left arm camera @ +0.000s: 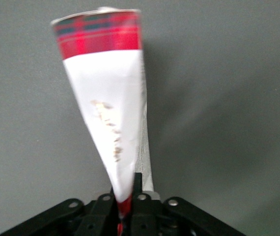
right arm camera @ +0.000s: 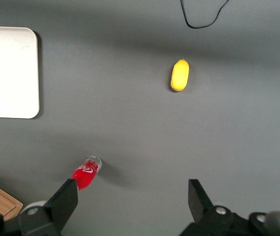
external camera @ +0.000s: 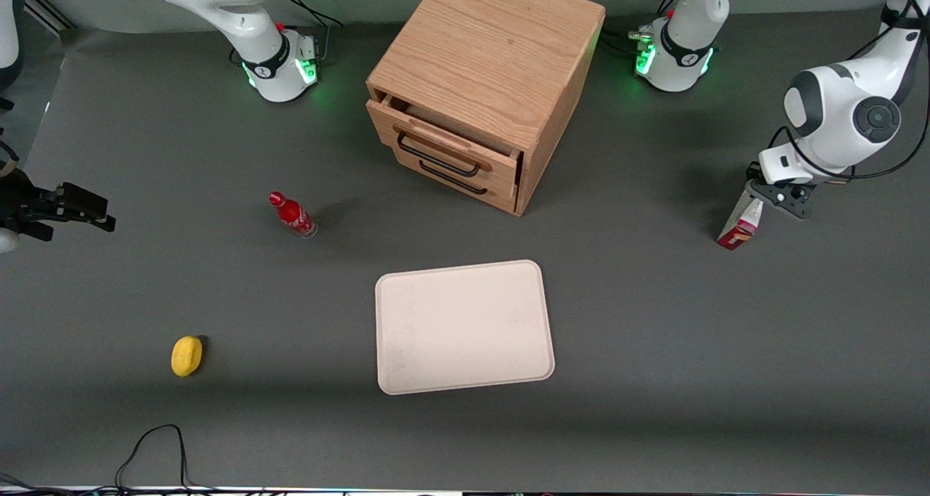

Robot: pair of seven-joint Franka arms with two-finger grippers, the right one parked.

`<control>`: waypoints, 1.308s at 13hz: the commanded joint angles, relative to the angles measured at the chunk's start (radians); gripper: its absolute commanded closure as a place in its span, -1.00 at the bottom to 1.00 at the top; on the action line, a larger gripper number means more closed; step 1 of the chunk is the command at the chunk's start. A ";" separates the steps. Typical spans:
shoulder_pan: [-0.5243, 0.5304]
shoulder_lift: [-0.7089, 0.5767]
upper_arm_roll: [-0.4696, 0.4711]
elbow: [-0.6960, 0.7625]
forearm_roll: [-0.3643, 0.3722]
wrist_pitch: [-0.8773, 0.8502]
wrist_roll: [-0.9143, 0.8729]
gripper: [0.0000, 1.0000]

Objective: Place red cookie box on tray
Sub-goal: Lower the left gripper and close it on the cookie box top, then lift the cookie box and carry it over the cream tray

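The red cookie box (external camera: 741,224) hangs tilted at the working arm's end of the table, its lower red corner close to or on the mat. My left gripper (external camera: 771,193) is shut on its upper edge. In the left wrist view the box (left arm camera: 111,113) shows a white narrow side with a red plaid band at its end, pinched between the black fingers (left arm camera: 139,196) of the gripper (left arm camera: 125,204). The pale beige tray (external camera: 463,327) lies flat mid-table, nearer the front camera than the box, with nothing on it.
A wooden drawer cabinet (external camera: 483,82) stands farther from the camera than the tray, its top drawer slightly open. A small red bottle (external camera: 293,215) and a yellow lemon (external camera: 187,355) lie toward the parked arm's end. A black cable (external camera: 149,449) curls at the table's front edge.
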 commanded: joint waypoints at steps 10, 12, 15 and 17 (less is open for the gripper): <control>-0.045 0.004 -0.010 0.898 -0.088 -0.992 -0.169 1.00; -0.074 0.081 -0.010 1.116 -0.091 -1.134 -0.205 1.00; -0.105 0.231 -0.015 1.371 -0.128 -1.280 -0.329 1.00; -0.145 0.282 -0.073 1.458 -0.134 -1.288 -0.459 1.00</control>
